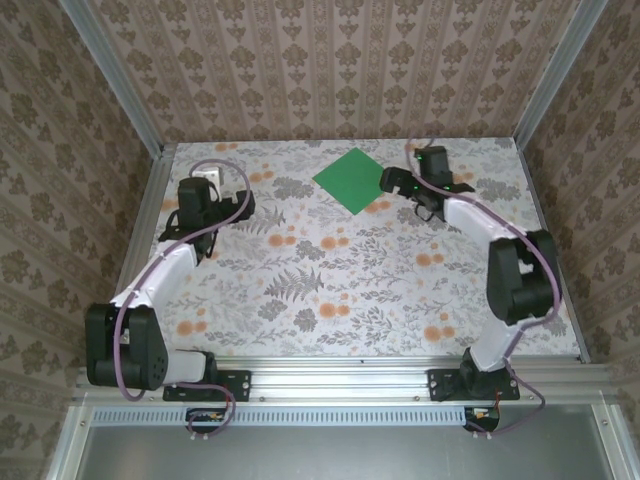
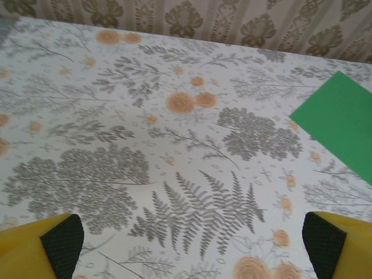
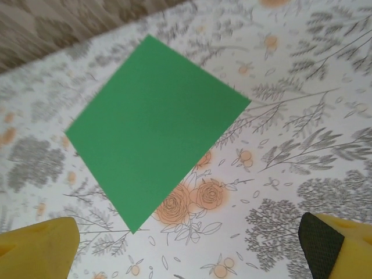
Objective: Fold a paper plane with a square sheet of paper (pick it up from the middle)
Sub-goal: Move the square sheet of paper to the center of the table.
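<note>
while left jaws and right jaws both stand spread wide, square sheet of paper (image 1: 349, 180) lies flat on floral counter (image 1: 300, 290), upper centre of overhead frame, just beside right jaws, well apart from left jaws.

A floral-patterned tabletop (image 1: 330, 290) sits inside damask-papered walls (image 1: 330, 60) with aluminium frame rails (image 1: 340, 378)

the left arm (image 1: 160, 278) and right arm (image 1: 475, 220) are white with black joints. a purple cable (image 1: 215, 162) trails each. the left gripper (image 2: 189, 247) has yellow fingers (image 2: 23, 253), black pads (image 2: 63, 247)
</note>
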